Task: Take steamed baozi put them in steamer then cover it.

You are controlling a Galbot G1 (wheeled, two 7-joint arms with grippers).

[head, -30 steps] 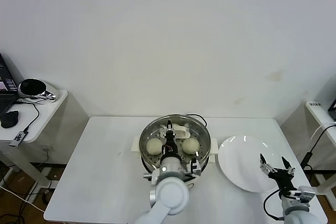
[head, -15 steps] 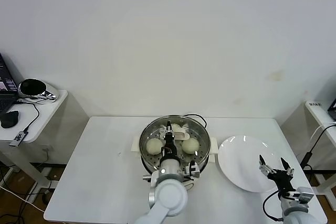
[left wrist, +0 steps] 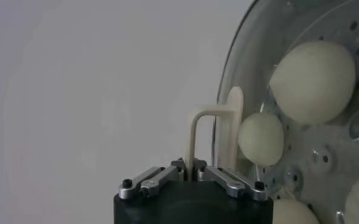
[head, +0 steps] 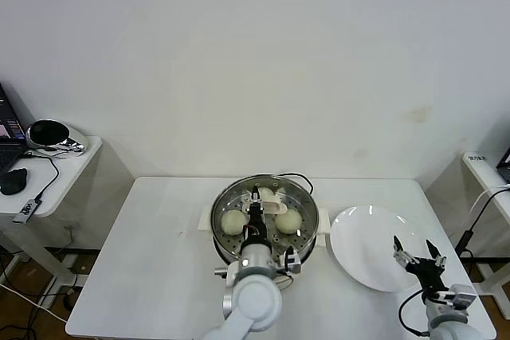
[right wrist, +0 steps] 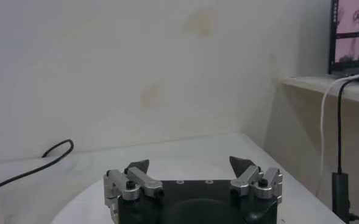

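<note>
The steamer stands mid-table with the glass cover lying over it, rim to rim. My left gripper is shut on the cover's cream-white bar handle. In the left wrist view my left gripper pinches one leg of the handle. Through the glass I see the baozi and another. In the head view three baozi show under the cover. My right gripper is open and empty over the white plate's near edge, as the right wrist view also shows.
The empty white plate lies right of the steamer, also in the right wrist view. A black cable runs behind the steamer. A side table with a laptop and mouse stands at far left. The wall is close behind.
My left arm has drawn back slightly toward me with the cover's handle still in its grip. The right gripper has shifted only a little.
</note>
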